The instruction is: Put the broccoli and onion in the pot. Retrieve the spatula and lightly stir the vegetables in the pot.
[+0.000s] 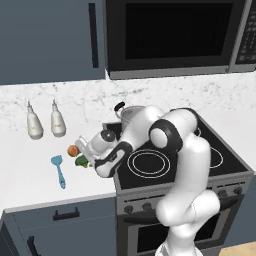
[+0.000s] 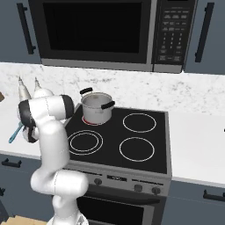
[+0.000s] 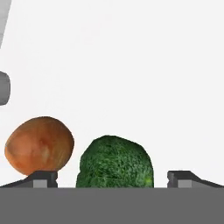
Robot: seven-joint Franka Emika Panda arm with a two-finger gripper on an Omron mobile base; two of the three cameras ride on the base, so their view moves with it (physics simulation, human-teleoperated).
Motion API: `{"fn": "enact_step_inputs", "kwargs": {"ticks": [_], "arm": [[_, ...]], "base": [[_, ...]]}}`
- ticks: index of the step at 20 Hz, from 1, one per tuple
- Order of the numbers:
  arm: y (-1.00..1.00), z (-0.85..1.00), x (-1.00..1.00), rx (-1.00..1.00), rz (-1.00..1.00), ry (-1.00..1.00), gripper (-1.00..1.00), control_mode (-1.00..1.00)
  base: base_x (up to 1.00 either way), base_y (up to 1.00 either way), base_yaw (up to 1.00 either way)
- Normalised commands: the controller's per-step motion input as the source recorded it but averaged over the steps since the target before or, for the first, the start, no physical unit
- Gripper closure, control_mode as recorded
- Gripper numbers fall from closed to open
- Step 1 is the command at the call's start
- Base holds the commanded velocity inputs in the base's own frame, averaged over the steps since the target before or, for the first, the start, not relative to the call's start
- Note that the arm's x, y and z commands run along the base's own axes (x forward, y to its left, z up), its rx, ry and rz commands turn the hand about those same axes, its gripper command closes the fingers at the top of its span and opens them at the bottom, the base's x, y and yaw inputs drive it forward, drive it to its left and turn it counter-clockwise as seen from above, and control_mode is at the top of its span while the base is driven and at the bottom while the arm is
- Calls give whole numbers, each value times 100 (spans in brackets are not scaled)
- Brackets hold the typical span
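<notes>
— what's it after?
— the broccoli (image 3: 114,162), on the table (image 1: 30,165) beside the onion (image 3: 39,145). the claw (image 3: 113,178) is spread around it, empty.
— next?
— pinch, lift, carry to the pot (image 2: 96,107).

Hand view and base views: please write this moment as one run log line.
phase: reaching for broccoli | gripper: open, fingers on both sides of broccoli | onion: on counter beside it | spatula: on counter | pot: on stove, no vegetables in it

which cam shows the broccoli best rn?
Hand view: the broccoli sits large between the open end effector fingertips, beside the onion. Left base view shows a small green bit at the hand. In the right base view I can't make it out.
</notes>
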Motion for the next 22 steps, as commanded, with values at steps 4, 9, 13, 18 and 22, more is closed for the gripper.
{"fn": "enact_step_inputs", "kwargs": {"ticks": [4, 9, 13, 18, 22], "arm": [[9, -17, 18, 6, 0, 0, -100, -100], [6, -11, 7, 1, -1, 0, 100, -100], [-25, 9, -3, 0, -7, 0, 100, -100], [-85, 62, -26, 1, -8, -1, 100, -100], [-86, 98, -25, 2, -3, 0, 100, -100]], "base": [[0, 0, 0], [0, 0, 0], [0, 0, 0], [0, 0, 0], [0, 0, 0]]}}
